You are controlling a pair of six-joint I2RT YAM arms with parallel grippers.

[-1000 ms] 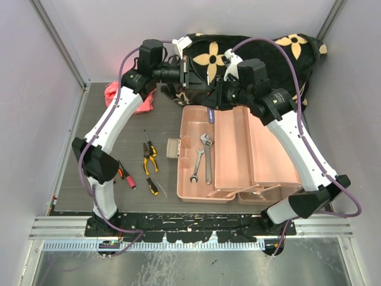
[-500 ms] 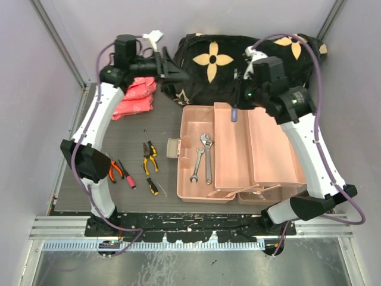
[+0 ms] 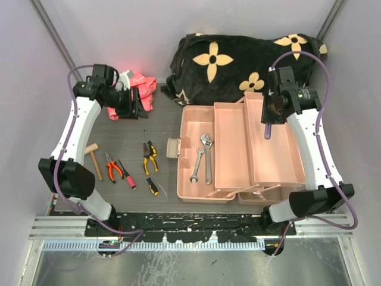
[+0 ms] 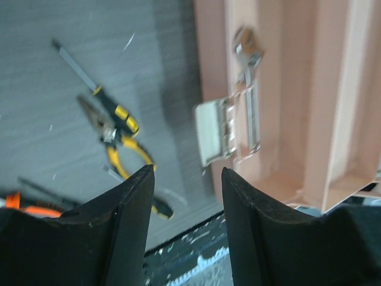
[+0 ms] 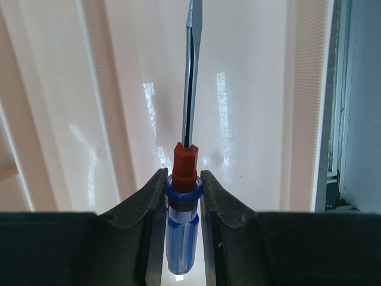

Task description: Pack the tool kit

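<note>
The pink toolbox [image 3: 229,128] lies open at centre right, with two wrenches [image 3: 207,156] in its left compartment. My right gripper [image 3: 268,121] is shut on a blue-handled screwdriver [image 5: 181,202] with a red collar. It holds the screwdriver over the box's right tray [image 5: 250,89], shaft pointing away. My left gripper [image 3: 134,103] is open and empty, above the table at the back left. Its wrist view shows the yellow pliers [image 4: 122,146], a black-and-yellow screwdriver [image 4: 98,92], the box latch [image 4: 214,128] and a wrench [image 4: 247,77].
On the table left of the box lie a hammer [image 3: 92,156], orange pliers [image 3: 113,167], a red screwdriver [image 3: 127,176], yellow pliers [image 3: 150,158] and a small yellow screwdriver [image 3: 153,186]. A pink bag [image 3: 136,88] and a black flowered bag [image 3: 238,65] sit at the back.
My left arm has swung from the flowered bag leftward and down to the pink bag, uncovering the hammer. My right arm has carried the screwdriver right, over the box's right tray.
</note>
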